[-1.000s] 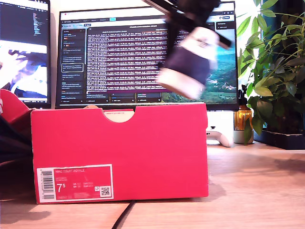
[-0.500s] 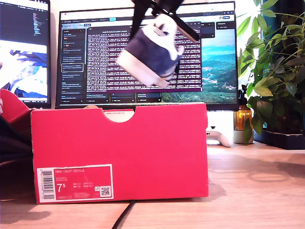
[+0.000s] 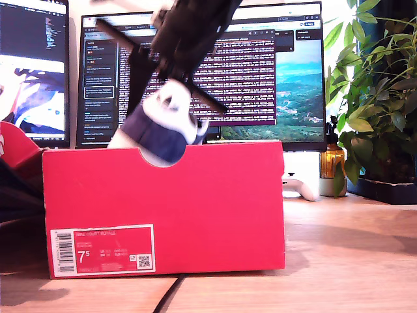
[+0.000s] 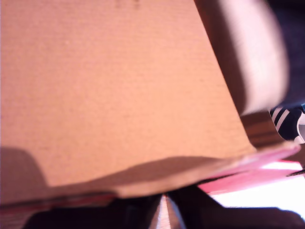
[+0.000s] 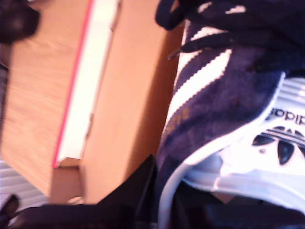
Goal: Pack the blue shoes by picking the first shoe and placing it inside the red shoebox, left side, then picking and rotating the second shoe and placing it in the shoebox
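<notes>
Shoe: navy suede shoe [image 3: 159,134], white heel tab, white stripes (trefoil logo shows in the second wrist view [image 5: 224,95]).
Box: red shoebox [image 3: 195,208] on the tabletop; the shoe's lower part is inside, seen through the notch.
Pointing: heel up, long axis tilted.
Second gripper: my second gripper [image 3: 176,98] pinches the shoe's heel.
First gripper: cannot tell; the view is filled by cardboard.

"7.5" on red shoebox [image 3: 195,215] barcode label [image 3: 102,251], "adidas" w/ trefoil logo on blue shoe [image 5: 228,95] heel tab
</notes>
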You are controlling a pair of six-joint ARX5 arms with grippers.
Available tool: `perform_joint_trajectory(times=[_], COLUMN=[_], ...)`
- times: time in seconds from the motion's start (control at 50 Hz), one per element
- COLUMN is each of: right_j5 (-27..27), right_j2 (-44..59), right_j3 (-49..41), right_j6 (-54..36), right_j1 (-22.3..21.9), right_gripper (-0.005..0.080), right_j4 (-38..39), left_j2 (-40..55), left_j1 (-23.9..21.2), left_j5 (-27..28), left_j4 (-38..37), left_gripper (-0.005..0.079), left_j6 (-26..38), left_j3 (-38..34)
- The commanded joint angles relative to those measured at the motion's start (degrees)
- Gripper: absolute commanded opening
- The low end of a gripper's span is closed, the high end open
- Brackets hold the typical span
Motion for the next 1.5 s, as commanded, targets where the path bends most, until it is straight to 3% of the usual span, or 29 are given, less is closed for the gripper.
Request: perform_joint_trajectory(times=[0.0,0.58,0.64,0.8,1.0,1.16,1.48], right_j5=[0.2,2.6,2.6,2.6,2.5,2.5,2.5], right_j2=[-0.3,6.2,6.2,6.2,6.2,5.7,5.6], right_j3=[1.8,1.8,1.8,1.8,2.1,6.3,24.0], right_j6=[-0.2,2.0,2.0,2.6,2.7,1.6,-0.6], right_j1=[0.3,1.0,1.0,1.0,1.0,-0.4,-5.3], right_gripper=[-0.0013,-0.0011,0.0030,0.0257,0.0317,0.0330,0.0329], right_j4=[2.0,5.5,5.6,5.6,5.1,-4.5,-27.6], left_j2=[0.2,0.2,0.2,0.2,0.2,0.2,0.2], left_j1=[-0.2,-0.2,-0.2,-0.2,-0.2,-0.2,-0.2], left_j5=[0.0,0.0,0.0,0.0,0.0,0.0,0.0], left_j4=[0.3,-2.5,-2.5,-2.5,-2.7,-2.7,-4.9], left_gripper=[-0.0020,-0.0020,-0.0020,-0.0020,-0.0020,-0.0020,-0.0020], left_j6=[0.1,0.1,0.1,0.1,0.1,0.1,0.1], left_j3=[-1.3,-1.3,-1.3,-1.3,-1.3,-1.3,-1.3])
